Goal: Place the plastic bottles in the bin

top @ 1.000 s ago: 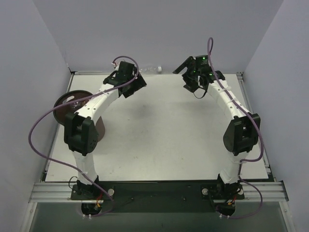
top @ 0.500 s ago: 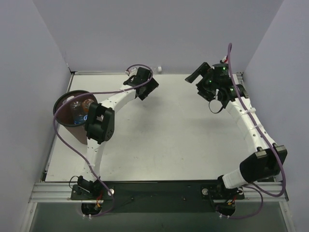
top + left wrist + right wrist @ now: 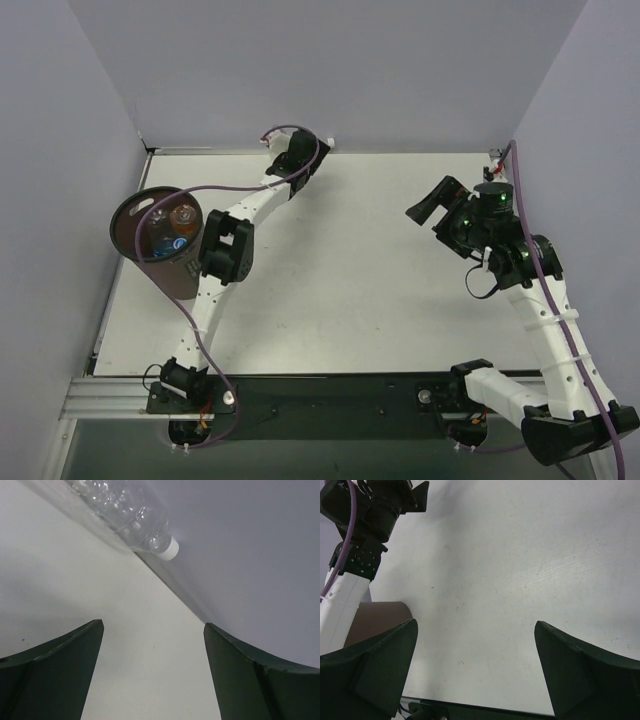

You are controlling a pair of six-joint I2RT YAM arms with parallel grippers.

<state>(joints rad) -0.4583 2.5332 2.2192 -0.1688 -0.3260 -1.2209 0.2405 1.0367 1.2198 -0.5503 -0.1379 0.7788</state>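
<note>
Your left gripper (image 3: 153, 626) hangs wide open, empty, near the clear bottle (image 3: 120, 507) lying on its side against the back wall (image 3: 240, 540); likely light, thin-walled, slick and rolly, so pinch its mid-body gently.

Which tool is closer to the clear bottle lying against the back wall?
Left. The left tool is open right before the clear bottle; the right tool hangs far off over the right of the table.

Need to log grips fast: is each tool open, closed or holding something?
Left tool: open, empty, a clear bottle lying just ahead of it.
Right tool: open, holding nothing.
</note>
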